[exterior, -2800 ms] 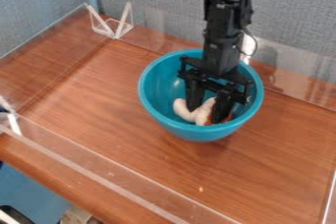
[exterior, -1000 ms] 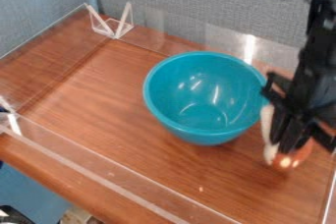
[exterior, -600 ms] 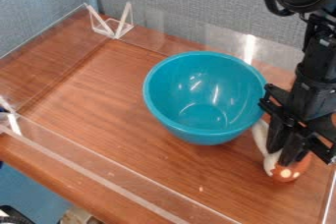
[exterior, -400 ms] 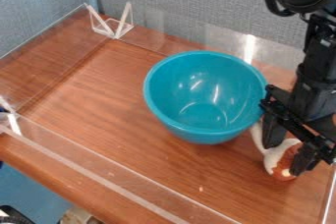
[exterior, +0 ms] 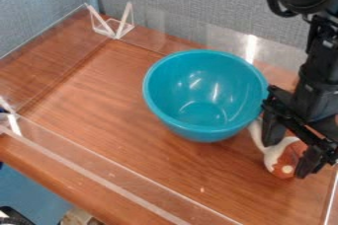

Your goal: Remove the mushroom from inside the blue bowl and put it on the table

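Observation:
The mushroom (exterior: pixel 279 160) lies on the table (exterior: pixel 93 81) just right of the blue bowl (exterior: pixel 204 96), its cream stem up-left and orange-brown cap toward the front. My gripper (exterior: pixel 291 150) points straight down over it, jaws spread open on either side of it, one finger by the bowl's right wall and the other to the right. The bowl's inside shows only glossy teal, nothing in it.
Low clear acrylic walls edge the tabletop, one close behind and to the right of the gripper. A small white wire stand (exterior: pixel 111 19) sits at the back left corner. The bowl's rim is right beside the left finger.
The gripper, shut on the mushroom a second ago, lowered slightly and opened its jaws. The mushroom now rests on the table between the fingers. The bowl has shifted slightly to the back left.

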You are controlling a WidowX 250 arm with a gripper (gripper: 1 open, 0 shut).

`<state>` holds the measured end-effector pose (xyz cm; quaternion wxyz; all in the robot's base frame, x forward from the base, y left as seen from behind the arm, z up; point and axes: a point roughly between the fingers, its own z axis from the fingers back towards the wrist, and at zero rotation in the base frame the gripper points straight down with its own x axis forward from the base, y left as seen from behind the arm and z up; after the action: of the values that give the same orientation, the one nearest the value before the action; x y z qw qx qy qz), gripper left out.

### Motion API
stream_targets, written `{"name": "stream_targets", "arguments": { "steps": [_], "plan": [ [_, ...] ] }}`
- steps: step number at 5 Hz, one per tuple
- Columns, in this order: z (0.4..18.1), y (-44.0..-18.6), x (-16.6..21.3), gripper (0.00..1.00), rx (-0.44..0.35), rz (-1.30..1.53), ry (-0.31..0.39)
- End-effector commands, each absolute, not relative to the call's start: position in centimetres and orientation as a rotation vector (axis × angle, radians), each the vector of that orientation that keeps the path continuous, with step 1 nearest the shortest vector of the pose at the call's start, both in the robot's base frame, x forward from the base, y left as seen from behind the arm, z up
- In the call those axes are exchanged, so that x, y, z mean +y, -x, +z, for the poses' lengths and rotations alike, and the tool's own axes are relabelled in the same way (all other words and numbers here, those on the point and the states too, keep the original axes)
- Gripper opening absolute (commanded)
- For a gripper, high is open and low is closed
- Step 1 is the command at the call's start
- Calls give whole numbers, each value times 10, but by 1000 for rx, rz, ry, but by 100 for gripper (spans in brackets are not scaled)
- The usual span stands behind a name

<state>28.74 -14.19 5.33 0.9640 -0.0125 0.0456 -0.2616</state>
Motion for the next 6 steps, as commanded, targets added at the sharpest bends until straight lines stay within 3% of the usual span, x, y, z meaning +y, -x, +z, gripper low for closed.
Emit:
{"name": "stream_targets", "arguments": {
  "steps": [1,3,4,6],
  "plan": [
    [58,-293,-144,100,58,-534,27],
    [45,-296,-143,100,83,-526,24],
    [40,-298,-143,0,93,-524,22],
    [35,-298,-140,0,109,-516,28]
  ]
}}
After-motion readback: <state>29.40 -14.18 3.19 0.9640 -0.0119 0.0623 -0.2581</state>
